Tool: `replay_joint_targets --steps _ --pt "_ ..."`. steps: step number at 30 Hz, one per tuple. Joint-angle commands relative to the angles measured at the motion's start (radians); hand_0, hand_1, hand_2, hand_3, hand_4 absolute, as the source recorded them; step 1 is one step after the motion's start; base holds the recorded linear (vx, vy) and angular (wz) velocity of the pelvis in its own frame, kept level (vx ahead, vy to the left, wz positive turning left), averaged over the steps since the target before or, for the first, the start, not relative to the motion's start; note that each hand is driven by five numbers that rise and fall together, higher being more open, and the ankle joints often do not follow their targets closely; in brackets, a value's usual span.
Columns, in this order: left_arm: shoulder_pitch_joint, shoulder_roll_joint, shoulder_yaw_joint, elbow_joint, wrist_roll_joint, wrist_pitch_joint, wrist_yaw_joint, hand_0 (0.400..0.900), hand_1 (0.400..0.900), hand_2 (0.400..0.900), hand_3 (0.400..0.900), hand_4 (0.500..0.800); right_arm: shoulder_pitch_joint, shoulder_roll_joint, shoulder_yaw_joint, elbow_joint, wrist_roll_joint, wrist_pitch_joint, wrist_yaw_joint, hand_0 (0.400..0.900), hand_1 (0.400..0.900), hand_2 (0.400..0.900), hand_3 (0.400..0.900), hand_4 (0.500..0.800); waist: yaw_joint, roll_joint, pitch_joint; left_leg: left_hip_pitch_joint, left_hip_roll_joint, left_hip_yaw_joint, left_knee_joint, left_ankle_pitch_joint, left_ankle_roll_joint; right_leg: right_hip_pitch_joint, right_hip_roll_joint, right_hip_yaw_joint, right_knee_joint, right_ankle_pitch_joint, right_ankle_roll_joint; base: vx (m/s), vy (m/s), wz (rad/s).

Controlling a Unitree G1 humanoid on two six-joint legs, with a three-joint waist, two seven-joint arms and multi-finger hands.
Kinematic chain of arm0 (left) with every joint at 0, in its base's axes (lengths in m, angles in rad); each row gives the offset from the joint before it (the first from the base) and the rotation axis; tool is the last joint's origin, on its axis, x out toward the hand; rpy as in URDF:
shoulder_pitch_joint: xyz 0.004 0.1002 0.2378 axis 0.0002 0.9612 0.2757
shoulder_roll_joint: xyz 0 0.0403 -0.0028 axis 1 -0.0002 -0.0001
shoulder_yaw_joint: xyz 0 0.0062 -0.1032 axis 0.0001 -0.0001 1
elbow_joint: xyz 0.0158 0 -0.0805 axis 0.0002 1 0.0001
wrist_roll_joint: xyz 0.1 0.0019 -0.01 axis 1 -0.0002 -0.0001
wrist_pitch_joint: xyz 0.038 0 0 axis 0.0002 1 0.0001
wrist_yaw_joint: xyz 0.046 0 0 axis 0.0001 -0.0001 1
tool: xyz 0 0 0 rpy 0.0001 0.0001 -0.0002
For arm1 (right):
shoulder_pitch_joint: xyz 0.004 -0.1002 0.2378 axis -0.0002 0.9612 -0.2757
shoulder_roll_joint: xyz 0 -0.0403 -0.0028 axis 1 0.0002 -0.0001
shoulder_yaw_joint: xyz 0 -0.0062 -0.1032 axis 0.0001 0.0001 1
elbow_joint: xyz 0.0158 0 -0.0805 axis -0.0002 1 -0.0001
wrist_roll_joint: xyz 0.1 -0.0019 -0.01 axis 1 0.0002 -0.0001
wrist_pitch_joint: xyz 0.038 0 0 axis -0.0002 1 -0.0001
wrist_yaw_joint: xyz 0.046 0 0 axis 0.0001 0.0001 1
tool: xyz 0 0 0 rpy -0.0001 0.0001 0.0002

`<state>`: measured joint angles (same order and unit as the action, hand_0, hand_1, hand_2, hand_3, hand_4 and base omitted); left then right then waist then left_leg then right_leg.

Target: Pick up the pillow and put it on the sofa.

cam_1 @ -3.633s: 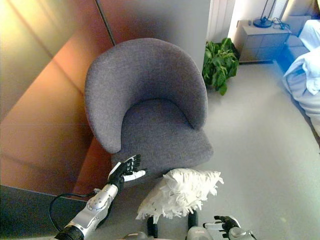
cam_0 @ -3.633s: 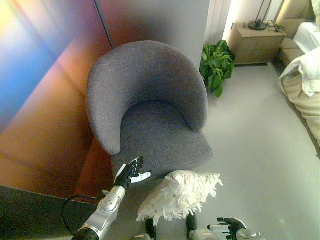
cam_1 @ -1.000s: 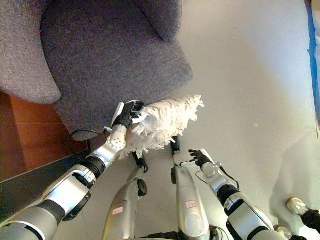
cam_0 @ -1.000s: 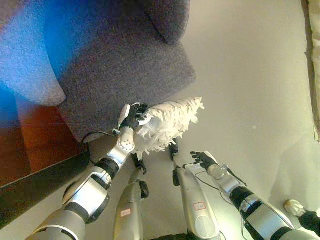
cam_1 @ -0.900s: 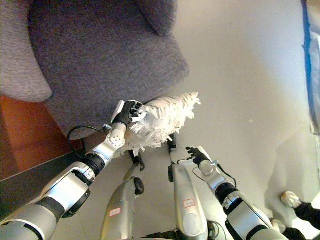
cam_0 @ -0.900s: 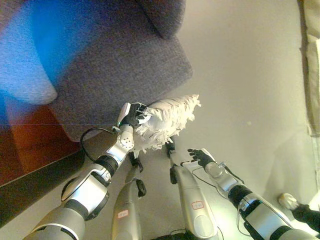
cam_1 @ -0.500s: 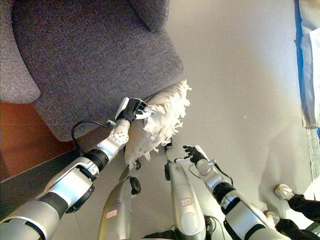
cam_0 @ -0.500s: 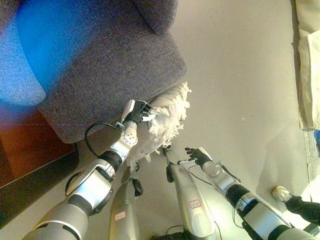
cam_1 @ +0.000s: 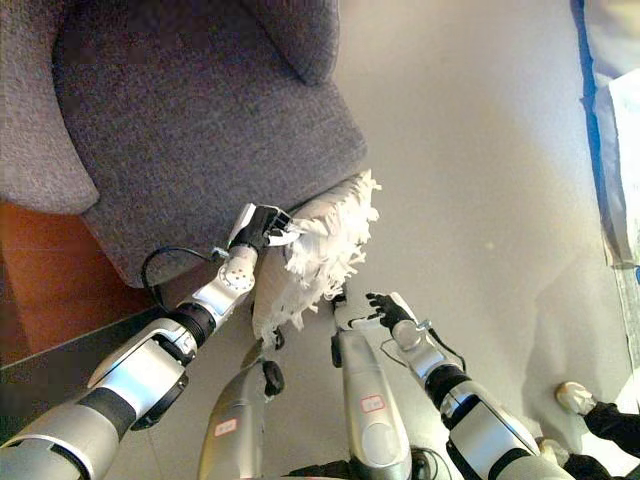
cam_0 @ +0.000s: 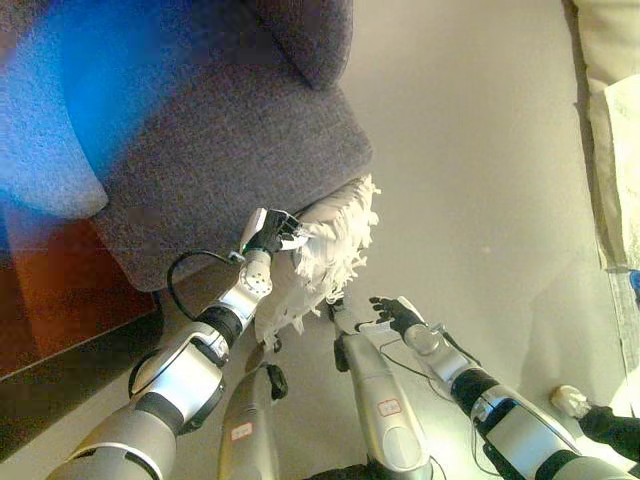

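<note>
A grey upholstered armchair [cam_1: 190, 120] filled the upper left of both views, its seat front edge running down toward the middle and one curved arm ending near the top centre. To its right and below, pale floor [cam_1: 480, 170] took up most of the remaining space. A reddish-brown wooden panel [cam_1: 40, 290] showed at the left edge beneath the chair, with a dark strip under it. At the right edge a pale stretch of bedding [cam_0: 615, 130] ran down the side of the view.

The white fringed pillow [cam_1: 325, 245] stood on the floor just in front of the seat's front right corner, its upper end touching or nearly touching the seat edge and its ragged lower end reaching toward the bottom of the view. It was not on the chair.

The left hand [cam_1: 262, 226] was at the pillow's upper left end, beside the seat's front edge, with its dark fingers curled into the fabric and clutching it. The right hand [cam_1: 384, 309] was lower and to the right of the pillow, clear of it, with its fingers loosely spread and holding nothing.

A pale shoe and a dark trouser leg showed at the lower right corner of the floor
</note>
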<state>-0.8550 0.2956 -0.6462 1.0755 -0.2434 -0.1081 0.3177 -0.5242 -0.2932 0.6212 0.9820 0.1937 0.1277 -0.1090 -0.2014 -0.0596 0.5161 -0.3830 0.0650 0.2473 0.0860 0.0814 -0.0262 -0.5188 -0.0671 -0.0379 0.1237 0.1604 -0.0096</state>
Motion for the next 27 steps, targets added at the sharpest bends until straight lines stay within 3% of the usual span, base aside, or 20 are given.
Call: replay_joint_targets --steps 1,11,13,21,27 --pt "-0.038 -0.005 0.047 -0.079 -0.044 -0.084 0.001 0.4 0.4 0.4 0.4 0.5 0.048 -0.025 -0.024 0.03 0.009 -0.001 0.03 0.9 0.9 0.9 0.9 0.8 0.033 0.023 0.004 -0.007 0.035 -0.051 0.079 -0.072 -0.058 0.021 -0.045 0.007 0.044 -0.09 0.116 0.05 0.05 0.05" --pt "0.087 -0.005 0.039 -0.213 -0.06 -0.059 -0.057 0.4 0.4 0.4 0.4 0.5 0.162 -0.033 -0.084 0.149 -0.016 -0.034 0.087 0.9 0.9 0.9 0.9 0.8 0.056 0.055 -0.065 0.19 0.013 -0.076 0.024 -0.088 -0.046 0.239 -0.056 -0.016 -0.001 -0.117 0.114 0.08 0.041 0.1" --pt "0.148 -0.009 0.036 -0.279 -0.046 -0.038 -0.098 0.4 0.4 0.4 0.4 0.5 0.225 -0.035 -0.113 0.174 -0.035 -0.041 0.106 0.9 0.9 0.9 0.9 0.8 0.063 0.062 -0.13 0.259 0.006 -0.075 -0.002 -0.095 -0.042 0.321 -0.056 -0.024 -0.034 -0.126 0.115 0.19 0.063 0.12" --pt "0.195 0.038 0.04 -0.432 -0.128 0.032 -0.153 0.4 0.4 0.4 0.4 0.5 0.304 -0.037 -0.124 0.194 -0.08 -0.031 0.144 0.9 0.9 0.9 0.9 0.8 0.077 0.075 -0.237 0.353 -0.001 -0.082 -0.043 -0.105 -0.036 0.429 -0.05 -0.034 -0.075 -0.143 0.116 0.12 0.045 0.03" --pt "0.189 0.096 0.087 -0.572 -0.206 0.087 -0.16 0.4 0.4 0.4 0.4 0.5 0.353 -0.035 -0.12 0.2 -0.101 -0.02 0.165 0.9 0.9 0.9 0.9 0.8 0.095 0.084 -0.316 0.406 -0.007 -0.097 -0.05 -0.119 -0.027 0.494 -0.051 -0.045 -0.079 -0.166 0.113 0.13 0.028 0.04"
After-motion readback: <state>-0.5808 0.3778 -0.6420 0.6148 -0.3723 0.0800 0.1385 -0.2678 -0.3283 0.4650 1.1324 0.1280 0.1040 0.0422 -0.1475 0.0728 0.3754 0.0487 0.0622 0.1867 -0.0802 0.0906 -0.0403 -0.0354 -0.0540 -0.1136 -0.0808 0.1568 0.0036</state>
